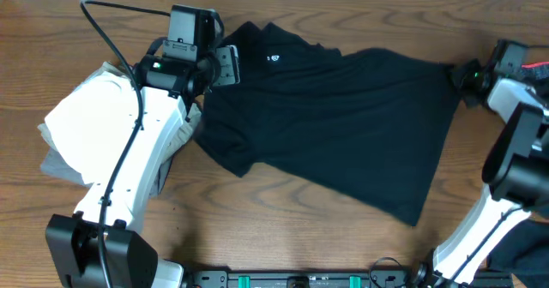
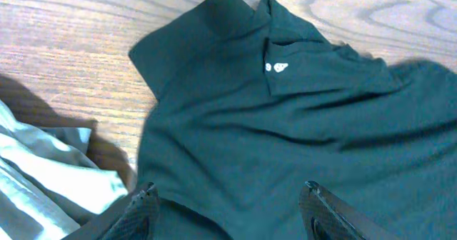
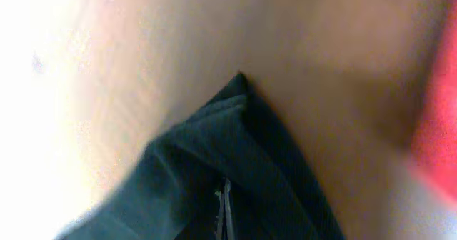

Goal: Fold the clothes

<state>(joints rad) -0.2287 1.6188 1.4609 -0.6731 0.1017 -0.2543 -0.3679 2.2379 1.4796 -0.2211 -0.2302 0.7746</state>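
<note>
So the black T-shirt (image 1: 343, 125) is spread mostly flat but kinda rumpled across the middle of the table (image 1: 257, 237). Its small white logo (image 1: 273, 59) faces up near the collar end, and one short sleeve pokes toward the folded white and grey pile (image 1: 77, 125) under my left arm. My left gripper (image 1: 225, 65) hangs just over that collar end, jaws apart with nothing in them, while my right gripper (image 1: 461, 76) is at the opposite corner, clamped tight on a bunched bit of the shirt.
</note>
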